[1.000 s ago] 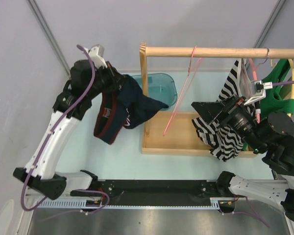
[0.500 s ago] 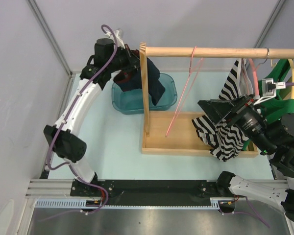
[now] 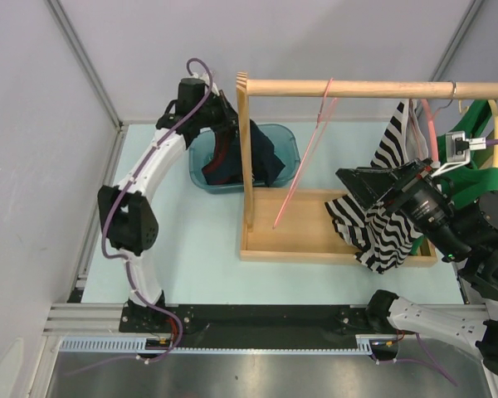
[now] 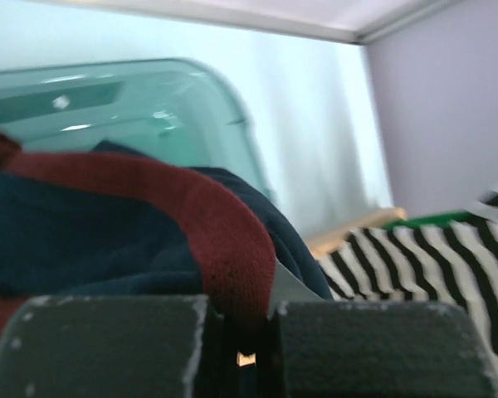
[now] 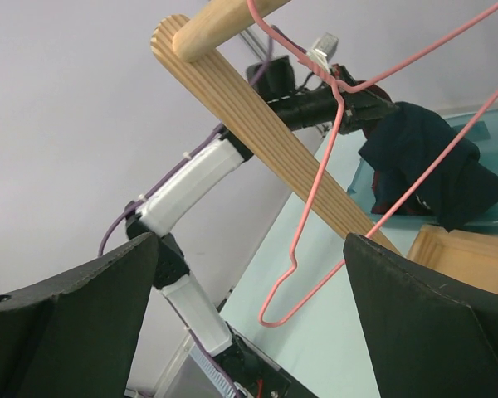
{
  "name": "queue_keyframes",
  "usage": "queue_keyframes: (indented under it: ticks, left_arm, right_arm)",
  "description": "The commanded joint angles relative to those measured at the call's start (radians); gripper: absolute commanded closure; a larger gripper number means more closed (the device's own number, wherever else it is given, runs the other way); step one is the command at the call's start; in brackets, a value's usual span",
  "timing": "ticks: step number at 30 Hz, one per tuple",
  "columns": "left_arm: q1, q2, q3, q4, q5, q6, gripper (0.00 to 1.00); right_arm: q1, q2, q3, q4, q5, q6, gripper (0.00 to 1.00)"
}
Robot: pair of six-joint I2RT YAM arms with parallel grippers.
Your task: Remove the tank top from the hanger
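The navy tank top (image 3: 232, 157) with dark red trim (image 4: 207, 215) hangs from my left gripper (image 3: 220, 124) down into the teal bin (image 3: 286, 145). That gripper (image 4: 245, 332) is shut on the red trim. The pink wire hanger (image 3: 307, 157) hangs bare from the wooden rail (image 3: 357, 87), right of the rack's post. In the right wrist view the hanger (image 5: 349, 191) shows between the fingers of my right gripper (image 5: 253, 249), well beyond them. My right gripper (image 3: 349, 186) is open and holds nothing, in front of a striped garment.
A black-and-white striped garment (image 3: 382, 224) and a green one (image 3: 473, 157) hang at the rail's right end. The wooden rack's tray base (image 3: 315, 249) lies mid-table, and its upright post (image 3: 247, 149) stands right beside the bin. Purple walls close in left and back.
My left arm lowered the tank top into the teal bin. My right arm shifted only slightly.
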Motion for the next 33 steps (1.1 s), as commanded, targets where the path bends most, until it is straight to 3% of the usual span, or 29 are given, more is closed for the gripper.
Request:
queue_keyframes:
  ticks: [1,3,4,6,7,9,10,11,12,17,25,33]
  left_arm:
    - [0.054,0.093,0.025,0.008,-0.033,-0.026,1.0]
    - [0.057,0.116,0.06,-0.021,-0.07,0.001,0.98]
    - [0.057,0.116,0.067,-0.045,-0.108,0.01,0.85]
    - [0.057,0.116,0.089,-0.07,-0.141,0.027,0.71]
    - [0.057,0.11,0.089,-0.087,-0.152,0.03,0.56]
    - [0.057,0.067,0.068,-0.089,-0.153,0.033,0.45]
    - [0.056,0.048,0.054,-0.087,-0.153,0.035,0.35]
    - [0.054,0.027,0.025,-0.084,-0.153,0.043,0.16]
    - [0.054,-0.026,0.011,-0.082,-0.153,0.05,0.08]
    - [0.042,-0.246,-0.16,-0.075,-0.164,0.069,0.04]
    - [0.0,-0.645,-0.506,-0.015,-0.075,0.066,0.02]
    - [-0.046,-0.999,-0.725,-0.006,0.178,0.052,0.06]
  right_arm:
    - [-0.002,0.011,0.023,-0.004,0.013,-0.035,0.0]
    - [-0.002,0.014,0.029,-0.015,0.01,-0.043,0.0]
    - [-0.002,0.02,0.034,-0.021,0.01,-0.044,0.0]
    - [-0.002,0.026,0.044,-0.038,0.003,-0.046,0.0]
    - [-0.002,0.028,0.048,-0.044,-0.004,-0.05,0.0]
    - [-0.002,0.034,0.061,-0.066,-0.017,-0.052,0.0]
    - [-0.002,0.037,0.078,-0.073,-0.024,-0.063,0.0]
    - [-0.002,0.049,0.09,-0.08,-0.034,-0.069,0.0]
    - [-0.002,0.054,0.106,-0.109,-0.051,-0.078,0.0]
    - [-0.002,0.146,0.317,-0.26,-0.034,-0.17,0.0]
    - [-0.002,0.325,0.713,-0.573,0.312,-0.34,0.0]
    - [0.009,0.277,0.703,-0.603,0.686,-0.417,0.14]
